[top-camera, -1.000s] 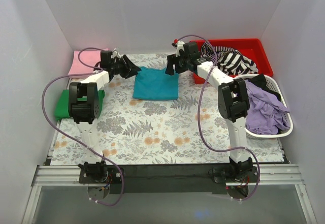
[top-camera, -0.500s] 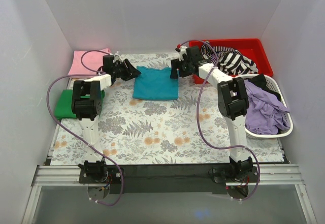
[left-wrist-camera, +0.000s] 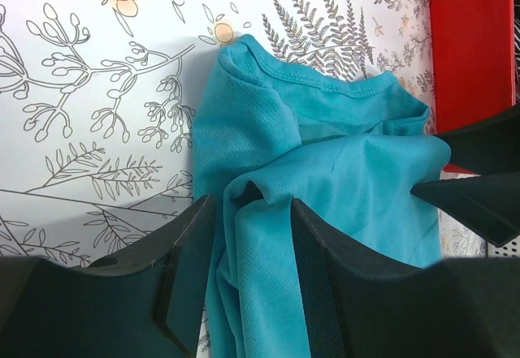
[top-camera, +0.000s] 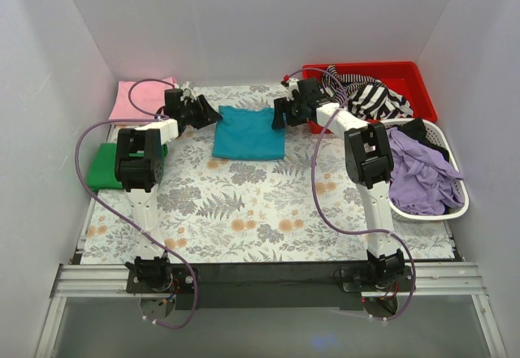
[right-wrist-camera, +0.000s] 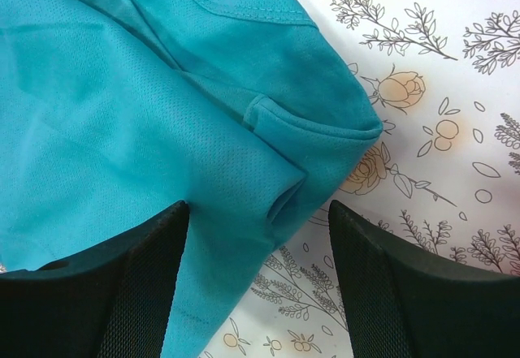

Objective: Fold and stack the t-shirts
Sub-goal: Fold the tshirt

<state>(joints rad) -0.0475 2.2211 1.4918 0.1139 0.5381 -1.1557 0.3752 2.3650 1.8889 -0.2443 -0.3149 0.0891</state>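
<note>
Now, left gripper (left-wrist-camera: 248, 212), hold unclear, and gaping right gripper (right-wrist-camera: 258, 212) straddle the soft teal mesh t-shirt (top-camera: 248, 135); best pinch corners evenly.

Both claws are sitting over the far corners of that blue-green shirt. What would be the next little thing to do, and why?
Probably close both grippers. The left gripper has its jaws apart astride a raised ridge of the teal t-shirt at one shoulder, and the right gripper straddles the other sleeve edge with open jaws. Nothing looks pinched yet, so no fold can be lifted.
</note>
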